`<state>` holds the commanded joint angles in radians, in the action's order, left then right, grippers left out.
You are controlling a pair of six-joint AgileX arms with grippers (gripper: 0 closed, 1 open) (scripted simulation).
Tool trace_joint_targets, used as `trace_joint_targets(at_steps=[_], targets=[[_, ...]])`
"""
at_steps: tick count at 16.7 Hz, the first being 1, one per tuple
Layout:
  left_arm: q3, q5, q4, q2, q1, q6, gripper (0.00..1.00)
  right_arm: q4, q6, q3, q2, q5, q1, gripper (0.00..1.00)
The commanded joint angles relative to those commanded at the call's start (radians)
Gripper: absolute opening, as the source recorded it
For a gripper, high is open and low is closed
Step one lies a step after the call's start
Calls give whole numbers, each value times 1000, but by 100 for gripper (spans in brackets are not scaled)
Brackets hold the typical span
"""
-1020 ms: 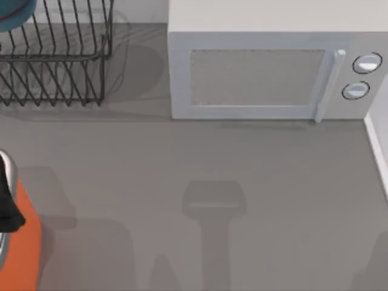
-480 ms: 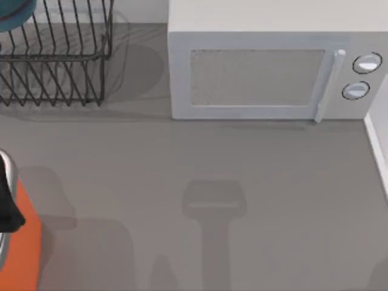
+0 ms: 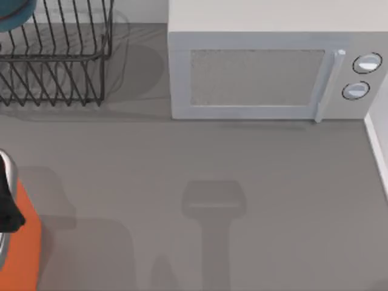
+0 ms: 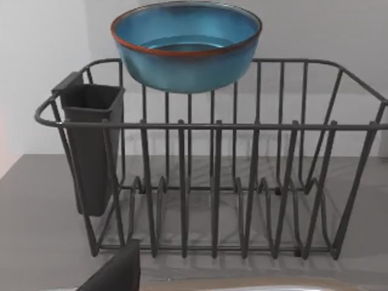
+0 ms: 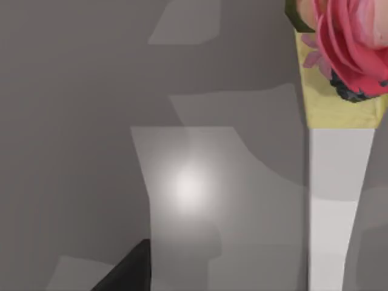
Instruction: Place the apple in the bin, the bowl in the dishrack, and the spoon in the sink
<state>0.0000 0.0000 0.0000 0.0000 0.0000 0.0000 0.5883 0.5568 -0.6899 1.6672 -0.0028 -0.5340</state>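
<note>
A: Blue glaze with a thin orange-red edge — that's the bowl (image 4: 186,45), sitting upright on the top wires of the black wire dishrack (image 4: 230,182), toward the end where the dark utensil cup (image 4: 90,145) hangs. From above I catch a sliver of it at the bench's far left corner.

B: And your hands?

A: My left hand (image 3: 8,209) is a dark shape at the left edge of the top view, over the orange bin (image 3: 25,254); its silvery rim (image 3: 7,163) peeks out just beside it. Whether the fingers are wide or narrow, I cannot tell. In the left wrist view a dark piece of it shows low in the picture, apart from the rack.

B: The right one?

A: A dark corner of the right hand (image 5: 130,273) shows in its own wrist view, above grey bench (image 3: 242,157). Again, I cannot tell its spread. Near it is a pink rose (image 5: 351,36) in yellow wrapping.

B: Anything else up top?

A: A white microwave (image 3: 267,73) at the back, door closed, just right of the rack.
</note>
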Motion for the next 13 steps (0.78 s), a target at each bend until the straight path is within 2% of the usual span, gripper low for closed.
trace_joint_targets(at_steps=[4,13], targets=[[0,0,0,0,0,0,100,-3,0,2,1,0,0,100],[0,0,0,0,0,0,100,-3,0,2,1,0,0,32]])
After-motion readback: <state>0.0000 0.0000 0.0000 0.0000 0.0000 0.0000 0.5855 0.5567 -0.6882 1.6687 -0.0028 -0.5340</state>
